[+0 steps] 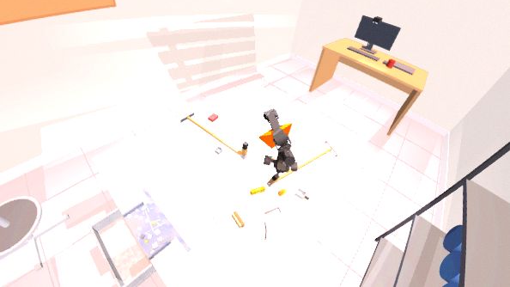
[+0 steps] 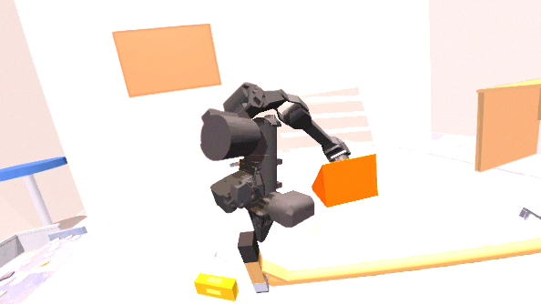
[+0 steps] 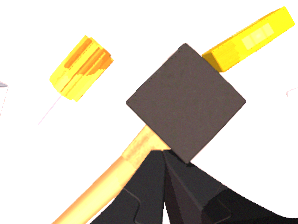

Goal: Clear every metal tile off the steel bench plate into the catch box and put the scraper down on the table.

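Note:
The long scraper (image 1: 315,157) (image 2: 410,261) lies on the white table, a yellow wooden shaft with a dark grip block (image 2: 248,245) (image 3: 186,99) at its near end. My gripper (image 1: 275,176) (image 2: 260,238) (image 3: 162,155) points down at that end. Its fingers are pressed together with nothing between them, and their tips sit at the lower corner of the block. The steel bench plate (image 1: 165,214) (image 2: 27,261) lies far off at the front left with several small tiles (image 1: 148,240) on it. The grey catch box (image 1: 107,251) adjoins it.
A second scraper (image 1: 212,132) lies to the left. Yellow blocks (image 1: 258,190) (image 2: 216,286) (image 3: 80,67) lie close to the gripper, and another one (image 1: 282,192) (image 3: 256,39) lies beside them. An orange wedge (image 1: 265,137) (image 2: 348,179) stands behind the arm. A wooden block (image 1: 238,219) and a red tile (image 1: 213,117) lie on the table.

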`<state>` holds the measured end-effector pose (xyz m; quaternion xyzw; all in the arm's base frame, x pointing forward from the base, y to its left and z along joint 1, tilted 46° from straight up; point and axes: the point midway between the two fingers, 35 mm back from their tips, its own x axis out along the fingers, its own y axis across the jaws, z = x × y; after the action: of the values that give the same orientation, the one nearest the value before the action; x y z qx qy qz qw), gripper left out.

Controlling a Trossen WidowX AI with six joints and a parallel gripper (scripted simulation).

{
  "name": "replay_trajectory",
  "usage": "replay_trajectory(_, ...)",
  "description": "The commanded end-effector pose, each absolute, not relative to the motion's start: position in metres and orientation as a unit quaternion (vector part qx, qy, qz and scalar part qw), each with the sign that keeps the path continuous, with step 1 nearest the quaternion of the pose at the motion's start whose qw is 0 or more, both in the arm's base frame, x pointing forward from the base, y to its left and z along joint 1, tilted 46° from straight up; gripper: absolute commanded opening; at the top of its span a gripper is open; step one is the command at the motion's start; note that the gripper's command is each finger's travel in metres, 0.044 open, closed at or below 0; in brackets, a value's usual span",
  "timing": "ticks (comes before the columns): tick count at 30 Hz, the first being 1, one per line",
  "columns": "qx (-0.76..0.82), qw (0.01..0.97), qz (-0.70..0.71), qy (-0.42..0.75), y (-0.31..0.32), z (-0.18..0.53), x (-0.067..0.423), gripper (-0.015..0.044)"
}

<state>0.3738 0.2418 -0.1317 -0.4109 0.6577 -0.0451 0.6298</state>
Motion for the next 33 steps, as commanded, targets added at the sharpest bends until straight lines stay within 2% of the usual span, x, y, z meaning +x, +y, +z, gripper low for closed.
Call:
replay_trajectory(1, -0.425, 0.623, -0.035, 0.656, 0.227, -0.11, 0.389, 0.0)
replay_trajectory(33, -0.524, 0.526, 0.074, 0.666, 0.121, 0.016, 0.432, 0.0)
